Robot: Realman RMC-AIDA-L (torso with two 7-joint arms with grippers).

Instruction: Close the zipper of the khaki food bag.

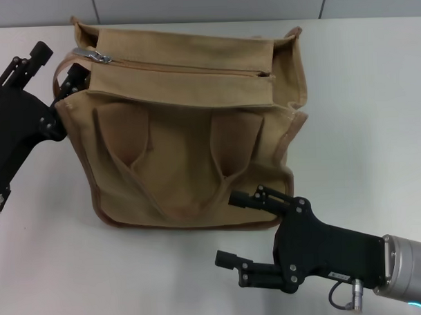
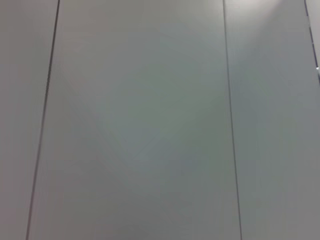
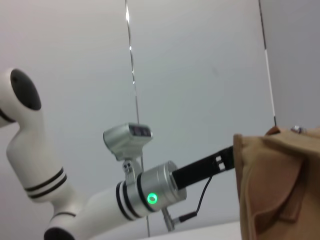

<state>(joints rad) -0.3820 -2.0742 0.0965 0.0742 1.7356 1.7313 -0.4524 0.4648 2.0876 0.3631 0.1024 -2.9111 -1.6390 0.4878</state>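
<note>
- The khaki food bag (image 1: 189, 130) stands on the white desk (image 1: 361, 111), its handle side facing the robot and its top panel turned up and away.
- The zipper (image 1: 186, 67) runs along that top panel; its silver pull tab (image 1: 96, 57) sits at the robot's-left end, so by the look of it the line is drawn along nearly its whole length.
- The left tool (image 1: 52, 70) is at the bag's left upper corner, fingers spread — one finger reaches out past the bag, the other lies against the corner just beside the pull tab. It grips nothing visible.
- The right tool (image 1: 244, 229) hovers low at the bag's front right corner, fingers apart and holding nothing; the upper finger lies just at the bottom edge.
- The left wrist view shows only a plain panelled wall; the right wrist view shows the left arm reaching the bag's corner.
- Judgement: the step in hand is finishing or checking the closure at the left end. To do it well, pinch the tab itself rather than the tape, pull in line with the zipper track, and let the right tool steady the bag so the soft canvas does not slide or buckle.
- Risk — a sideways tug may tip the bag or jam the slider.
</note>
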